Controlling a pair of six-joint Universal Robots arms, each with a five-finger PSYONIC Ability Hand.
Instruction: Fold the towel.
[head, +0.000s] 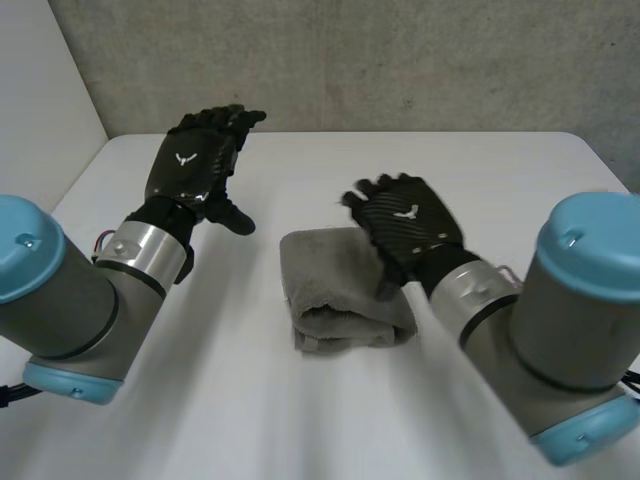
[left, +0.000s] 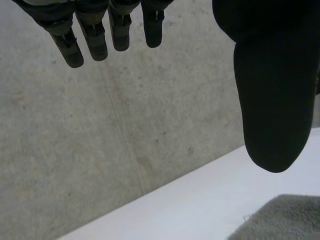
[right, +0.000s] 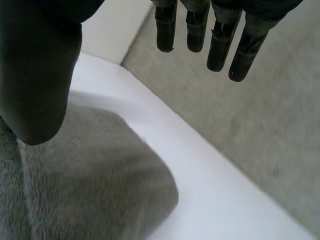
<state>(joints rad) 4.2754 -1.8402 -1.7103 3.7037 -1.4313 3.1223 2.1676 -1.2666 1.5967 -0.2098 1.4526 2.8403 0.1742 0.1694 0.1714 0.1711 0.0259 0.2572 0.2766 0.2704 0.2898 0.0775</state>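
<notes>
At the table's (head: 300, 420) middle lies the towel (head: 335, 290), grey and folded into a thick wad, its rolled fold toward 6 o'clock in the head view.

The right hand (head: 410, 220) hangs over the towel's 3 o'clock edge, back upward. In its wrist view the fingers (right: 220, 40) reach out straight and the thumb (right: 35, 75) stands well apart from them, with nothing between. The hand is open and empty. The towel (right: 90, 185) spreads below the palm and the white table (right: 210, 180) runs past its edge. I cannot tell whether the thumb touches the cloth.

The left hand (head: 190, 165) is raised at 10 o'clock from the towel, apart from it, with its fingers pointing at the grey wall (head: 400, 60). In its wrist view the fingers (left: 92, 40) are straight, the thumb (left: 272, 100) is spread wide, and it grips nothing. A towel corner (left: 282, 220) lies on the table (left: 190, 205) beneath the thumb.
</notes>
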